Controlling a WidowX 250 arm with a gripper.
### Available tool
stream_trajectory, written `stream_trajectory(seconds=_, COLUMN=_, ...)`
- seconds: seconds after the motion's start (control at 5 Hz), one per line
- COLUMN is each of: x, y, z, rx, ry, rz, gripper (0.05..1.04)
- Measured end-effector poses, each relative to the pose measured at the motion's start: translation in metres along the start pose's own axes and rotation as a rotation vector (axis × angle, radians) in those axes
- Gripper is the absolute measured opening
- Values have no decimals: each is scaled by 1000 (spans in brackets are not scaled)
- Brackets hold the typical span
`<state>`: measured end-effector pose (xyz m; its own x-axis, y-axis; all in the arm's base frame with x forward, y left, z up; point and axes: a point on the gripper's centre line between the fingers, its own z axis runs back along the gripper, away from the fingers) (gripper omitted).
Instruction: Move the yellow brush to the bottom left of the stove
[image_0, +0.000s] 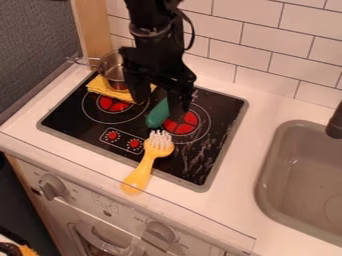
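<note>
Item, your gripper (159, 109): it hung above the stove (226, 107), a little left of and above the middle of the frame, on the arm (155, 47) that came in from the top edge. Its two fingers stood clearly apart; you had nothing visibly clamped, though a green object (158, 115) showed between them, and whether they touched it you could not tell.

Item, your brush (148, 159), yellow, white-bristled: it lay below and left of the frame's centre, bristles up on the stove, handle slanting down leftward across the stove's front rim onto the counter (250, 137).

Item, one metal pot (111, 72): upper left of the frame, with a yellow cloth (100, 89) just beside it.

Item, one grey sink (300, 170): right side of the frame, under a dark tap (335, 125).

Item, white wall tiles (260, 42): along the top
</note>
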<state>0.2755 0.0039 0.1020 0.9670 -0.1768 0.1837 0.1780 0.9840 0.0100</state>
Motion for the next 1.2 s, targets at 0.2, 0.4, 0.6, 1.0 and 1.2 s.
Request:
stream_trajectory(seconds=0.2, x=-23, y=-5, z=-11, rx=9, ry=49, rz=-8, gripper=1000)
stream_trajectory(seconds=0.4, x=-32, y=-2, z=-35, rx=40, ry=102, rz=-8, gripper=1000)
stream_trajectory(seconds=0.6, x=-38, y=0, z=-62, rx=63, ry=138, rz=9, gripper=1000)
stream_trajectory(seconds=1.0, x=-54, y=-2, z=-92, rx=127, ry=86, rz=43, gripper=979)
stream_trajectory(seconds=1.2, x=-53, y=0, z=-93, rx=135, ry=44, rz=46, gripper=871)
